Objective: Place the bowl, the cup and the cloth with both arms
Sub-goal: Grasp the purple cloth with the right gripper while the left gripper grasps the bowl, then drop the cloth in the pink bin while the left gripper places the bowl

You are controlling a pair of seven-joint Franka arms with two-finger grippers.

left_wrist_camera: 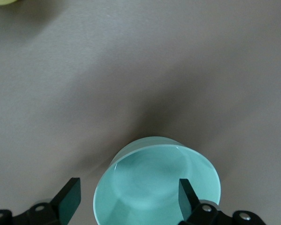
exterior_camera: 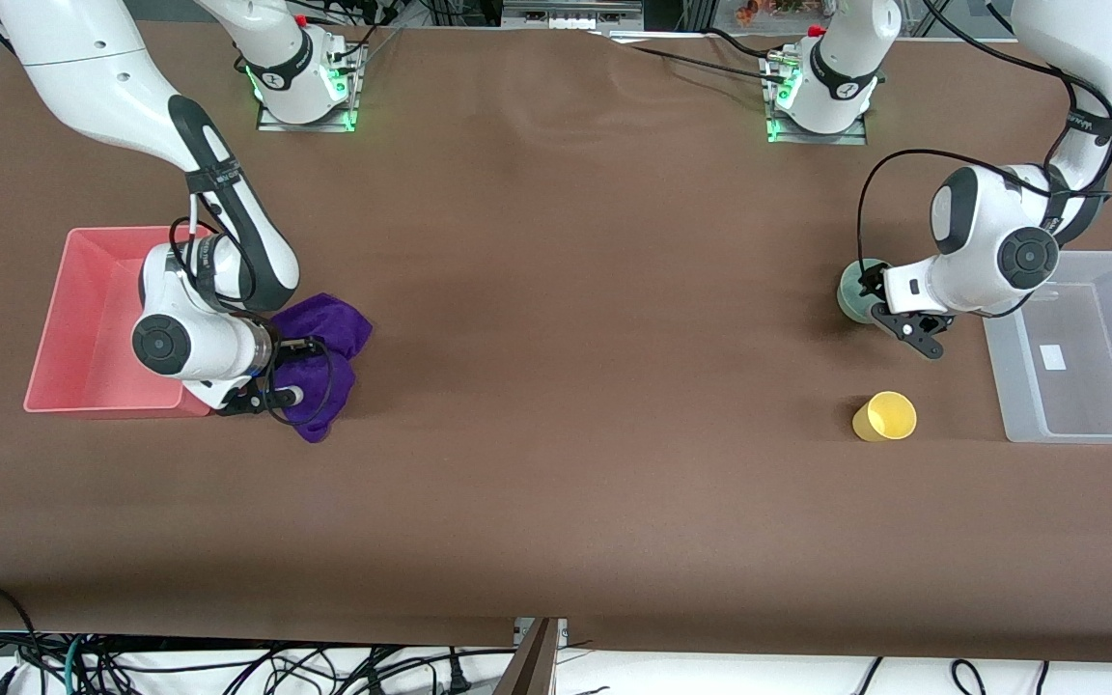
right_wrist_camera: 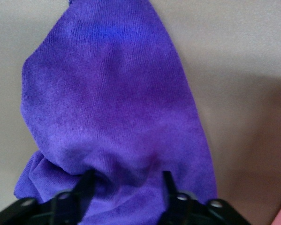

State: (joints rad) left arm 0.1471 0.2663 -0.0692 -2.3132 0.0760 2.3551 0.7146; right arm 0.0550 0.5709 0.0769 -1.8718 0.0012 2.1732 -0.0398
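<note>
The pale green bowl (exterior_camera: 850,294) stands upright on the table toward the left arm's end. My left gripper (exterior_camera: 879,307) is open at its rim. In the left wrist view the bowl (left_wrist_camera: 154,183) sits between the jaws of the left gripper (left_wrist_camera: 128,199), one finger inside it and one outside. The yellow cup (exterior_camera: 886,416) stands nearer the front camera than the bowl, and a sliver of it shows in the left wrist view (left_wrist_camera: 0,1). My right gripper (exterior_camera: 297,370) is open around a fold of the purple cloth (exterior_camera: 329,333) beside the pink tray. In the right wrist view the cloth (right_wrist_camera: 112,103) spreads away from the right gripper (right_wrist_camera: 126,180).
A pink tray (exterior_camera: 83,290) sits at the right arm's end of the table, right beside the cloth. A clear plastic bin (exterior_camera: 1097,386) sits at the left arm's end, close to the bowl and cup. Brown tabletop lies between them.
</note>
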